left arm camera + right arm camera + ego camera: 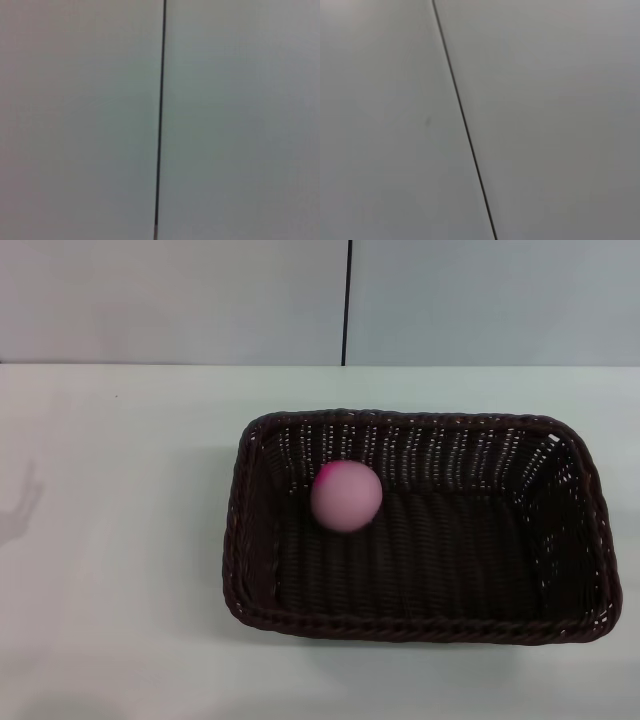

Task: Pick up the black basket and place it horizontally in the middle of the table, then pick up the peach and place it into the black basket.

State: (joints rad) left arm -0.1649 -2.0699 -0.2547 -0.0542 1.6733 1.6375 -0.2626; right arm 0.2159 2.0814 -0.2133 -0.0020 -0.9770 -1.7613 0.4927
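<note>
Dark woven wicker: the black basket [420,530] lies on the table [110,540] with its long side running across the head view, somewhat to the robot's right of centre, sitting level on the white top. Pink peach [346,496] is inside it, toward the basket's left and rear part, apparently on or just above the floor near the back wall; its outline is soft, so it may be rolling or settling, cannot tell which. Neither gripper nor arm appears in the head view; a faint shadow on the table at far left is the only hint of anything overhead. Both wrist views show only a pale wall with a thin dark seam [161,120], no fingers, so the opening of either hand cannot be told. Judgement: both placements look done, basket laid horizontally and fruit in it, so the task is at or very near its end. Next move calls for little: let the peach come to rest, keep both arms clear of the rim, and park them.
</note>
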